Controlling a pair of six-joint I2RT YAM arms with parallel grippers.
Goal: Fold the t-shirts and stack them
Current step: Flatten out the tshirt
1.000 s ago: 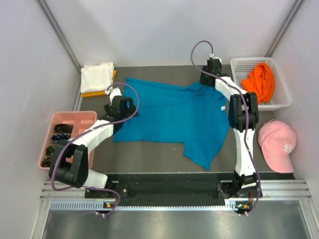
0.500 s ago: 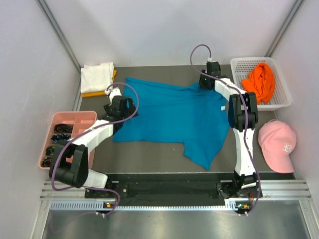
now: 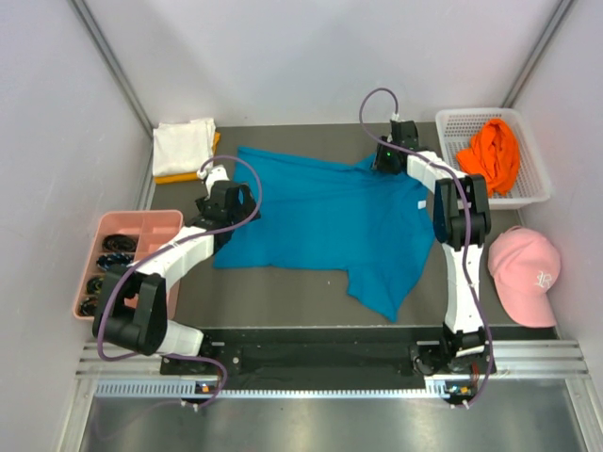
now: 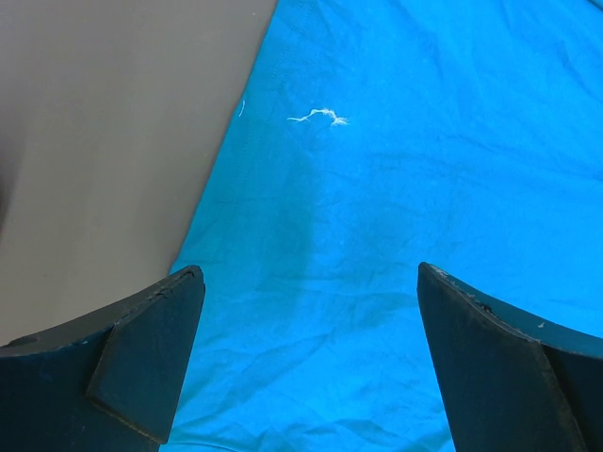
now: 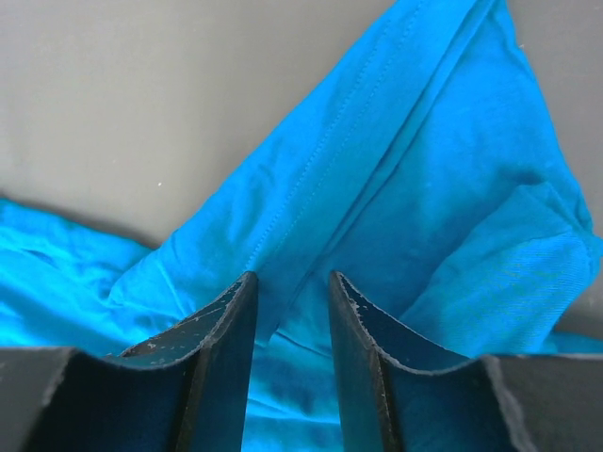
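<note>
Nearest to us, the teal-blue t-shirt (image 3: 330, 221) lies spread on the table (image 3: 283, 294), its lower corner reaching back toward the arm bases. It fills the ground between the two pincers. A pink baseball cap (image 3: 525, 273) rests well to the near right of the right pincer (image 3: 382, 158). A pink tray (image 3: 132, 223) sits to the near left of the left pincer (image 3: 243, 205).

The left pincer (image 4: 309, 273) stands wide open just over the shirt's left side. We see the cloth's edge run past its left finger (image 4: 151, 358), with bare table beyond. A white thread (image 4: 318, 116) lies on the cloth ahead of it.

Farther on, the right pincer (image 5: 290, 278) is drawn narrow on a raised fold of the teal-blue t-shirt (image 5: 405, 198), whose stitched hem runs away ahead of it.

Just right of that pincer, the bright orange t-shirt (image 3: 492, 153) is heaped in a white basket (image 3: 480, 115). Beyond the left pincer, the white t-shirt (image 3: 182, 144) lies folded on the yellow-orange t-shirt (image 3: 179, 176).
</note>
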